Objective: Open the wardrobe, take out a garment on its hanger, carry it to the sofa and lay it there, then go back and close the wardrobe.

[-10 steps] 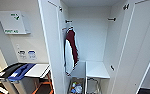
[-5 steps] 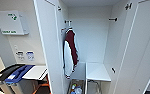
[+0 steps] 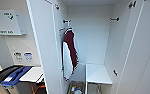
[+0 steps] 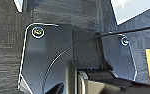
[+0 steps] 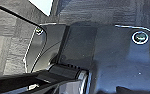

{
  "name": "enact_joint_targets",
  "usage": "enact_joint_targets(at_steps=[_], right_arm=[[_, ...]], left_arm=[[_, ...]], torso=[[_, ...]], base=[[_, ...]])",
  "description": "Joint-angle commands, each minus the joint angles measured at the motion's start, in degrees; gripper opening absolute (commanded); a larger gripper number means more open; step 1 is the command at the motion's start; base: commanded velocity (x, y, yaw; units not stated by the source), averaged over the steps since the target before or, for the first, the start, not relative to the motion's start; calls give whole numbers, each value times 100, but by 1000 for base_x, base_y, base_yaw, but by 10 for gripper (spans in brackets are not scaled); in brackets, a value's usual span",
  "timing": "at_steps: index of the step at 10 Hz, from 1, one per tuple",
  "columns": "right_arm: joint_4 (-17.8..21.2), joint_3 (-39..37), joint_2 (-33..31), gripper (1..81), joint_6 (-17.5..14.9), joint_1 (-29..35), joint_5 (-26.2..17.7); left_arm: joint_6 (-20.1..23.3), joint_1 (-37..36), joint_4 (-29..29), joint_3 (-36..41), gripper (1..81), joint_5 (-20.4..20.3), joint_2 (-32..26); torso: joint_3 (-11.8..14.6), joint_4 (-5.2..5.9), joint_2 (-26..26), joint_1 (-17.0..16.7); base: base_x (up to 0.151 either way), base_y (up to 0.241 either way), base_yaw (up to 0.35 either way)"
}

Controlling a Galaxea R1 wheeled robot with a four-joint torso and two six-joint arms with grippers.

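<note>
the wardrobe [image 3: 91,45] is filling more of the head view than it was a second ago — the robot is edging closer, the whole scene sliding a little as the camera moves, while nothing inside is shifting. both doors are standing wide open, the left door [image 3: 44,47] edge-on and the right door [image 3: 143,55] swung out. inside, a dark red garment [image 3: 70,51] with white panels is hanging from a peg on the left inner wall, and a white shelf [image 3: 98,73] is sitting low at the back right. no black garment is hanging in there now, so i'm judging that the carrying part is done and the robot is coming back to shut the doors.

as for the hands, both wrist views are looking down at dark grey carpet [image 4: 6,50] past the robot's own dark plate, and i cannot tell whether either hand is apart or together; nothing is showing as held or touched. the arms seem to be hanging low beside the body.

off to the left, a white wall cabinet [image 3: 6,22] with green markings is hanging above bins with blue and black lids [image 3: 12,75].
</note>
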Motion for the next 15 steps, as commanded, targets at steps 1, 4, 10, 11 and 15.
enact_joint_targets(at_steps=[1, 4, 10, 11, 15], right_arm=[[-6, -2, 50, 811, -8, 300, -264], [12, -2, 50, 811, 0, 291, -264], [-14, 51, 50, 811, -17, 370, -871], [-41, 51, 50, 811, -26, 370, -871], [-137, 508, -302, 811, -8, 326, -721]], left_arm=[[28, -281, 2, 31, 811, 267, -6], [28, -273, 11, 31, 811, 259, -6], [-7, -273, -77, 31, 811, 294, -6], [-86, -272, -156, 4, 811, 338, -50], [-165, -255, -411, 84, 811, 435, -446]], torso=[[0, 0, 0, 0], [0, 0, -2, 0], [-2, 0, 2, 5], [-2, 0, 2, 5], [-2, 0, 2, 5]], base=[[112, 0, 0], [105, 0, 0], [0, 0, 0], [0, 0, 0], [0, 0, 0]])
